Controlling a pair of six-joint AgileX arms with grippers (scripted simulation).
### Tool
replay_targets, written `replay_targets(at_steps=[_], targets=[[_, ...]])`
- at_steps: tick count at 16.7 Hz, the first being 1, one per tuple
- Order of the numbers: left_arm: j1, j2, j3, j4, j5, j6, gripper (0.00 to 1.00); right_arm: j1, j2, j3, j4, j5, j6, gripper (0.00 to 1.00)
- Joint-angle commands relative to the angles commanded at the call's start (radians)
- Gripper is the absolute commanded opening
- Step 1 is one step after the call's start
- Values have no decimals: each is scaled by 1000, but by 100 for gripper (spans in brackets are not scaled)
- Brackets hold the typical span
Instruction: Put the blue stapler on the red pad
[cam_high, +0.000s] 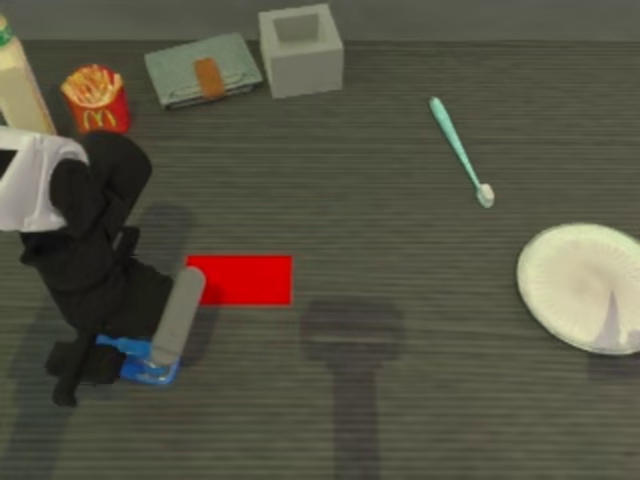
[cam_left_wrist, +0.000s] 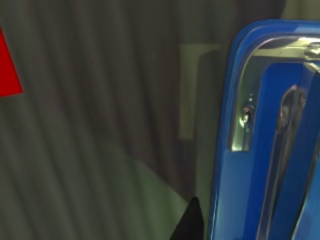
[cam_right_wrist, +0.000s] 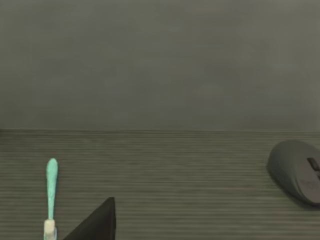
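Note:
The blue stapler (cam_high: 150, 368) lies near the table's front left, mostly covered by my left arm. Close up in the left wrist view, the blue stapler (cam_left_wrist: 265, 140) shows its silvery strip. My left gripper (cam_high: 140, 362) is down over it, and one black fingertip (cam_left_wrist: 192, 222) sits tight against the stapler's side; the other finger is hidden. The red pad (cam_high: 240, 279) lies flat just right of and behind the stapler, and its corner (cam_left_wrist: 7, 70) shows in the left wrist view. My right gripper (cam_right_wrist: 150, 235) is parked off the top view and holds nothing.
Along the back stand a bottle (cam_high: 20, 85), a red fries carton (cam_high: 97, 100), a green wallet (cam_high: 203, 70) and a grey box (cam_high: 301, 50). A teal toothbrush (cam_high: 461, 150) and a paper plate (cam_high: 580, 285) lie at the right. A grey mouse (cam_right_wrist: 295, 170) shows in the right wrist view.

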Motion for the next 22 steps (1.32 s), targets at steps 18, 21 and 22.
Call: replay_targets(at_steps=[18, 21, 22], targets=[[4, -41, 79, -115, 0, 6, 0, 0, 0, 0, 0, 0, 0, 100], [10, -93, 163, -268, 0, 3, 0, 0, 0, 0, 0, 0, 0, 100], [12, -110, 190, -315, 0, 2, 0, 0, 0, 0, 0, 0, 0, 100]])
